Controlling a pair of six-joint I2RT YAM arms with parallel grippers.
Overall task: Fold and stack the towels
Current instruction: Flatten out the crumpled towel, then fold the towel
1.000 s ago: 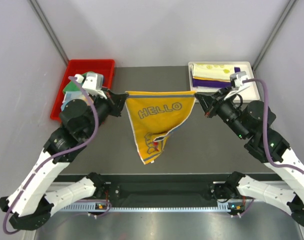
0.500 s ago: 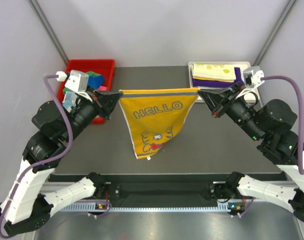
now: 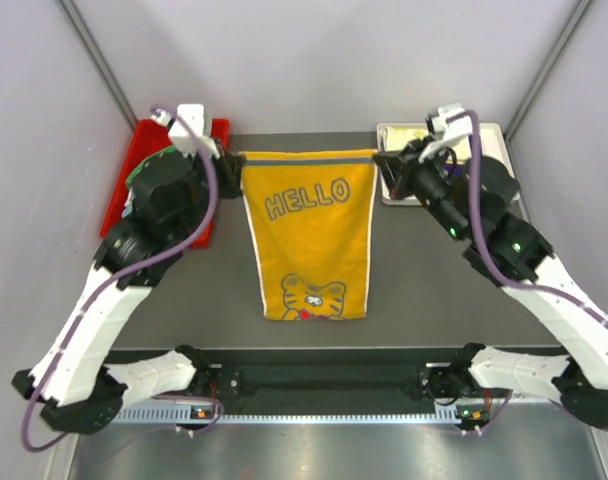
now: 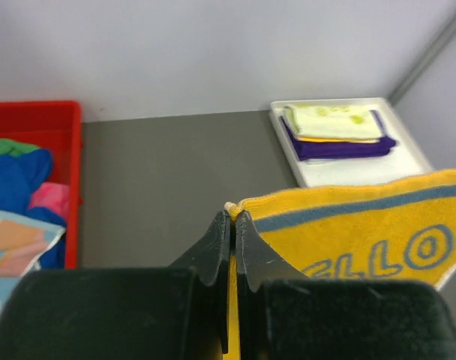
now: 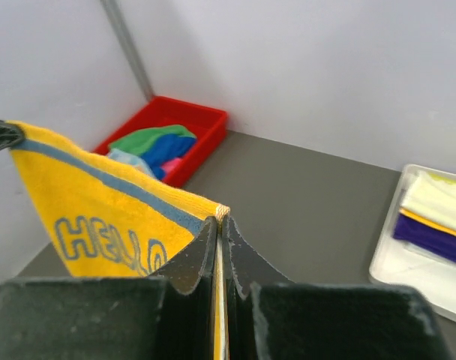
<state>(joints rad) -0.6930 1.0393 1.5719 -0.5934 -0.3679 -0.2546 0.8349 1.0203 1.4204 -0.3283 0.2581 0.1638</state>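
Observation:
A yellow towel [image 3: 309, 235] with blue "HELLO" lettering and a tiger picture hangs spread flat between my two arms above the dark table. My left gripper [image 3: 232, 160] is shut on its top left corner, seen pinched between the jaws in the left wrist view [image 4: 233, 215]. My right gripper [image 3: 381, 160] is shut on the top right corner, shown likewise in the right wrist view [image 5: 221, 218]. Folded towels [image 4: 334, 131], pale yellow over purple, lie stacked in the white tray [image 3: 389, 190]. Loose towels [image 4: 22, 195] in green, blue, pink and orange fill the red bin [image 3: 119, 205].
The red bin [image 5: 202, 120] stands at the table's back left and the white tray [image 5: 397, 262] at the back right. Grey walls close in the back and both sides. The towel's lower edge hangs near the table's front edge [image 3: 314, 345].
Both arms rose and moved toward the back, pulling the towel's top edge taut. The towel, bunched to a point a second ago, now hangs flat and square with the tiger showing.

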